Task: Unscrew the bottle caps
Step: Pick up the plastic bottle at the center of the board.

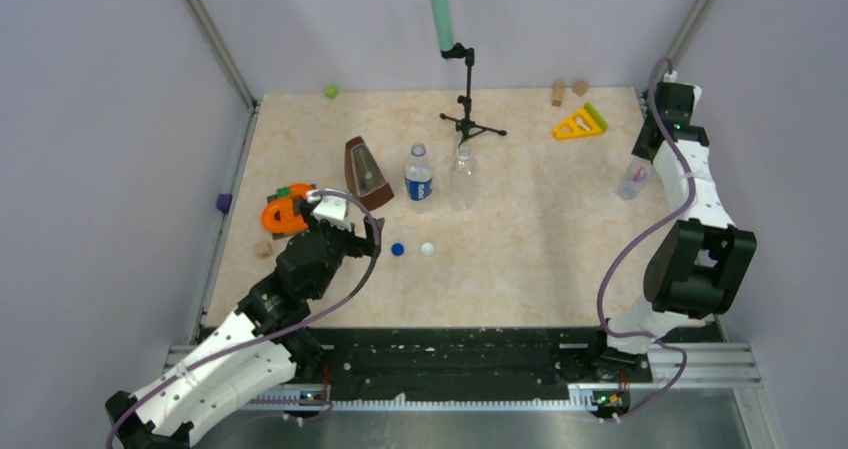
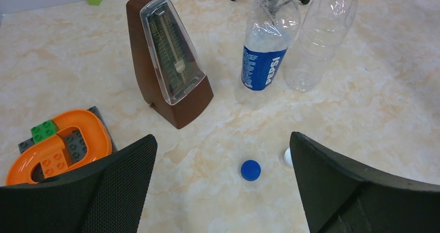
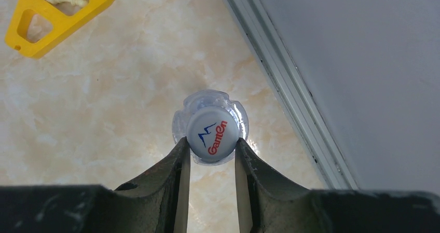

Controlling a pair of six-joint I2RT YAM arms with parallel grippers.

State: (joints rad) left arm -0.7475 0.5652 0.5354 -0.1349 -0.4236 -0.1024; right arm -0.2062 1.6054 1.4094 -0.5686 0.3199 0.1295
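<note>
My right gripper point(image 3: 211, 146) is shut on the white Ganten bottle cap point(image 3: 213, 133), which sits on top of a bluish-tinted bottle point(image 1: 632, 180) standing near the right wall. The Pepsi-labelled bottle point(image 2: 265, 46) and the plain clear bottle point(image 2: 320, 36) stand side by side in the middle of the table. On the table in front of them lie a loose dark blue cap point(image 2: 250, 169) and a loose white cap point(image 2: 286, 156), the white one half hidden by my left gripper's right finger. My left gripper point(image 2: 223, 139) hangs open above these caps and touches nothing.
A brown metronome point(image 1: 366, 172) stands left of the bottles, with an orange brick toy point(image 1: 285, 212) beside my left arm. At the back are a microphone stand point(image 1: 468, 119), a yellow triangular block point(image 1: 578, 122), wooden blocks point(image 1: 558, 92) and a green cube point(image 1: 331, 91). The metal wall rail point(image 3: 280, 72) runs close to the right bottle.
</note>
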